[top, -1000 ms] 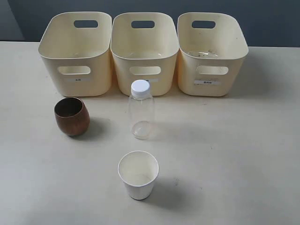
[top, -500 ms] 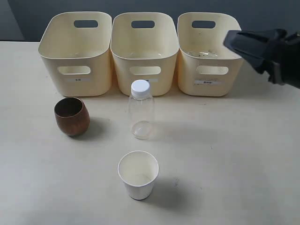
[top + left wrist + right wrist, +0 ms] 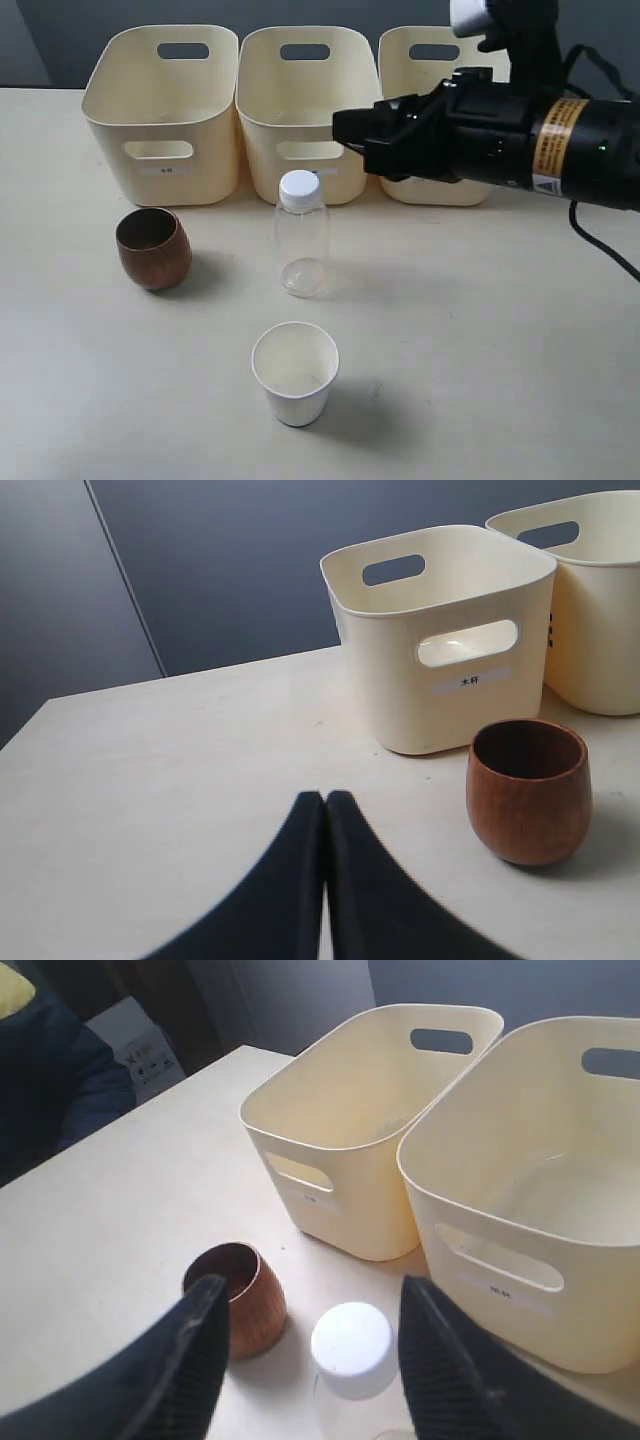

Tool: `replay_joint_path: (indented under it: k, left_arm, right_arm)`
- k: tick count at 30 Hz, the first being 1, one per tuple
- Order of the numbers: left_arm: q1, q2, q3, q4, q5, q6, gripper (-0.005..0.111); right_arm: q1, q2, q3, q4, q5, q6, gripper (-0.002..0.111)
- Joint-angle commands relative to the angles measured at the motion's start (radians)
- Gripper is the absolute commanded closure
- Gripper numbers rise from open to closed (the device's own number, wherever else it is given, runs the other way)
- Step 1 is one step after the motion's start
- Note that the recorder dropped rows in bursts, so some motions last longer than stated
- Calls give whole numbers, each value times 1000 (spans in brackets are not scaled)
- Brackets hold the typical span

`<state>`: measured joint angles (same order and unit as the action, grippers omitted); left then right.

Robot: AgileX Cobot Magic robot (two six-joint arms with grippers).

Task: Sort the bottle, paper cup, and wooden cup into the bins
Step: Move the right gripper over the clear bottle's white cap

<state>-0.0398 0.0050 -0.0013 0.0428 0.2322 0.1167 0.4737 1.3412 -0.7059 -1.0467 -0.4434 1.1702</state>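
The clear bottle (image 3: 301, 240) with its white cap stands upright in front of the middle bin (image 3: 262, 140). The dark wooden cup (image 3: 153, 248) sits to its left, below the left bin (image 3: 110, 130). The white paper cup (image 3: 295, 372) stands nearest the front. My right gripper (image 3: 343, 130) is open just above and right of the bottle's cap. In the right wrist view its fingers (image 3: 200, 1330) flank the cap (image 3: 350, 1345) without touching it. My left gripper (image 3: 325, 800) is shut on nothing, well above the table, left of the wooden cup (image 3: 528, 790).
The right arm (image 3: 520, 140) hides most of the right bin (image 3: 440, 192). The three bins stand side by side along the back. In the right wrist view a person in dark clothing (image 3: 50, 1070) is beyond the table's far edge.
My right arm came in from the right edge and swept left across the right bin, still moving toward the bottle. The bottle and both cups have not moved.
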Motion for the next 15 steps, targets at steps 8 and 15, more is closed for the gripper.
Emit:
replay_joint_path:
  k: [8, 15]
  left_arm:
    - [-3, -5, 1, 1, -1, -2, 107]
    - [-3, -5, 1, 1, -1, -2, 107]
  right_arm:
    - [71, 168, -66, 52, 62, -73, 34]
    - [76, 253, -113, 74, 68, -73, 35]
